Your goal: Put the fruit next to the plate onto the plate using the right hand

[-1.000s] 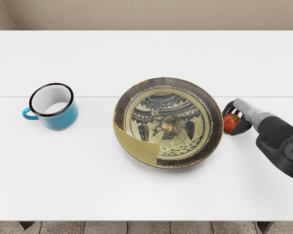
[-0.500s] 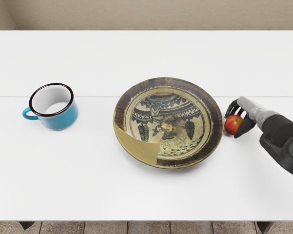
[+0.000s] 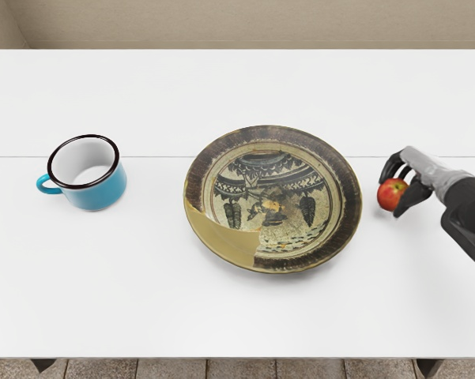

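Right of plate [image 3: 349, 185] | apple [image 3: 390, 193] inside robot hand [image 3: 409, 177] | fingers [image 3: 413, 196] curled around it

A wide white table [image 3: 237, 87] fills nearly the whole view, its top smooth and evenly lit. A thin grey line [image 3: 142, 156] runs straight across it from left to right, a little above the middle. Behind the far edge stands a plain beige wall [image 3: 253, 22]. Below the near edge a strip of grey-brown tiled floor [image 3: 237, 369] shows, with two dark legs [image 3: 41, 365] near the corners.
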`<state>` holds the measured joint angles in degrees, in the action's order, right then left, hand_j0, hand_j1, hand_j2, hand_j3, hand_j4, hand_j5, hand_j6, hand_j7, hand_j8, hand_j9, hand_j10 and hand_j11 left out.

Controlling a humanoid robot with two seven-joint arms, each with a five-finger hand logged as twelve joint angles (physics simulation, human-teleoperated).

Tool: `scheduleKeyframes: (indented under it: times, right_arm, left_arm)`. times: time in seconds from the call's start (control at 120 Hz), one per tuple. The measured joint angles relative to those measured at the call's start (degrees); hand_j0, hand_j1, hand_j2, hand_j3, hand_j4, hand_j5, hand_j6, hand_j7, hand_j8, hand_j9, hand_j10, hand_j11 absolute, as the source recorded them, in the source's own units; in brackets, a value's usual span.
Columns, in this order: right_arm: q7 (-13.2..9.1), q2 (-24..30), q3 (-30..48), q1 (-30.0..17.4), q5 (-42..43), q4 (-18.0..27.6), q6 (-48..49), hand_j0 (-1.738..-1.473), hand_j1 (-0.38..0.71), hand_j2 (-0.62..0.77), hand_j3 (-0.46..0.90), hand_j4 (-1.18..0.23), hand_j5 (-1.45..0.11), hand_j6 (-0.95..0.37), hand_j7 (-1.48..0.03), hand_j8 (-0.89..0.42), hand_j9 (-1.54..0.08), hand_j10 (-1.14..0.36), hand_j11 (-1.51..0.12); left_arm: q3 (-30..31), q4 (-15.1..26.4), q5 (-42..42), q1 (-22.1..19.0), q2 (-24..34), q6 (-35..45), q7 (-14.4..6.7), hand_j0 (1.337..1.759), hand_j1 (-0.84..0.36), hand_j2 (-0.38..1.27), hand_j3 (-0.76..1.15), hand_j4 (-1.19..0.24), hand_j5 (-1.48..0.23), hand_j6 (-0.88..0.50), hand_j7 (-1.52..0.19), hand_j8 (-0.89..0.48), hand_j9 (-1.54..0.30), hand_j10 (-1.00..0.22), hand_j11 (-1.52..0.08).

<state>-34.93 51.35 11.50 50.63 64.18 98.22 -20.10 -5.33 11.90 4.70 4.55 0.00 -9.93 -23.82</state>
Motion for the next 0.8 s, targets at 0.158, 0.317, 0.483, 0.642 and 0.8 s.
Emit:
scheduleKeyframes:
  times: [0.158, 0.317, 0.483, 0.642, 0.8]
  right_arm:
    - [0.03, 1.43, 2.45, 1.82, -2.4, 1.29, 3.1, -1.656, 0.27, 0.5, 0.0, -0.73, -1.1, -0.45, -1.01, -0.38, -1.1, -0.61, -1.09]
    - [0.04, 2.18, 3.15, 5.81, -5.69, 1.69, 5.85, -1.657, 0.29, 0.52, 0.0, -0.73, -1.11, -0.44, -1.01, -0.37, -1.1, -0.6, -1.1]
    - [0.03, 2.04, 3.22, 11.48, -9.52, 1.77, 9.04, -1.658, 0.31, 0.55, 0.0, -0.72, -1.13, -0.43, -1.01, -0.35, -1.11, -0.58, -1.11]
    - [-0.01, 1.22, 2.89, 16.52, -11.86, 1.63, 10.86, -1.658, 0.31, 0.54, 0.0, -0.72, -1.12, -0.44, -1.02, -0.35, -1.1, -0.6, -1.09]
    - [-0.03, -2.84, 2.57, 19.96, -13.79, 0.43, 11.42, -1.658, 0.31, 0.55, 0.0, -0.73, -1.11, -0.43, -1.02, -0.37, -1.08, -0.6, -1.08]
  left_arm:
    - [0.04, -0.07, 0.05, 0.54, 0.0, 0.0, 0.0, 1.658, 0.34, 0.0, 0.0, -0.01, -0.01, -0.01, -0.01, -0.01, -0.01, -0.01, -0.01]
    - [0.01, -0.28, 0.06, 0.48, 0.0, 0.0, 0.0, 1.658, 0.34, 0.0, 0.0, -0.01, -0.01, -0.01, -0.01, -0.01, -0.01, -0.01, -0.01]
    - [-0.06, -0.52, 0.04, -0.54, 0.0, 0.0, 0.0, 1.658, 0.34, 0.0, 0.0, -0.01, -0.01, -0.01, -0.01, -0.01, -0.01, -0.01, -0.01]
    - [-0.25, -0.55, -0.01, -1.44, 0.0, 0.0, 0.0, 1.658, 0.34, 0.0, 0.0, -0.01, -0.01, -0.01, -0.01, -0.01, -0.01, -0.01, -0.01]
    - [-0.47, -0.56, -0.03, -3.35, 0.0, 0.0, 0.0, 1.658, 0.34, 0.0, 0.0, -0.01, -0.01, -0.01, -0.01, -0.01, -0.01, -0.01, -0.01]
